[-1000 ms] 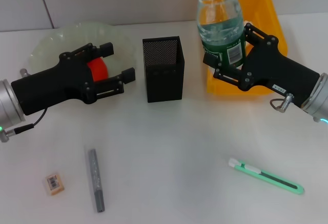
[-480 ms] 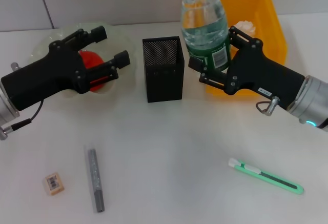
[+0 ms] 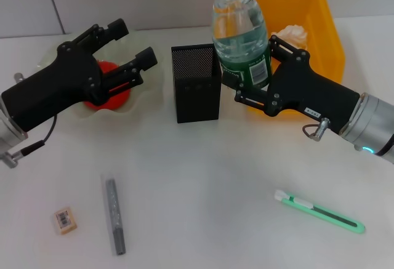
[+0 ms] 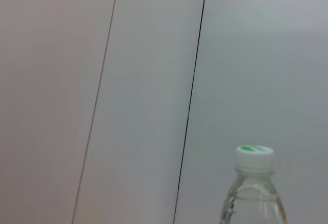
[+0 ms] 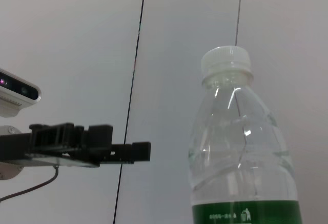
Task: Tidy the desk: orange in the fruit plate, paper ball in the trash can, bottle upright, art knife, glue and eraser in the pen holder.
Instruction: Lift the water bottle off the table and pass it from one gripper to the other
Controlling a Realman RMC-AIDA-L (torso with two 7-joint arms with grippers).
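Note:
My right gripper (image 3: 253,72) is shut on the clear bottle (image 3: 240,29), held upright just right of the black mesh pen holder (image 3: 196,84); the bottle (image 5: 241,152) with its white cap fills the right wrist view. My left gripper (image 3: 132,42) stands open above the orange (image 3: 103,93), which lies in the pale fruit plate (image 3: 55,50). The paper ball (image 3: 294,35) sits in the yellow trash can (image 3: 311,4). The green art knife (image 3: 320,212), the grey glue (image 3: 115,216) and the eraser (image 3: 64,220) lie on the desk near the front.
The left wrist view shows only the wall and the bottle's cap (image 4: 254,157). The right wrist view shows the left gripper (image 5: 92,144) farther off. A white desk (image 3: 203,176) stretches between the pen holder and the front items.
My right gripper has carried the bottle leftward, close to the pen holder. My left gripper has lifted up and away from the orange, which stays in the plate.

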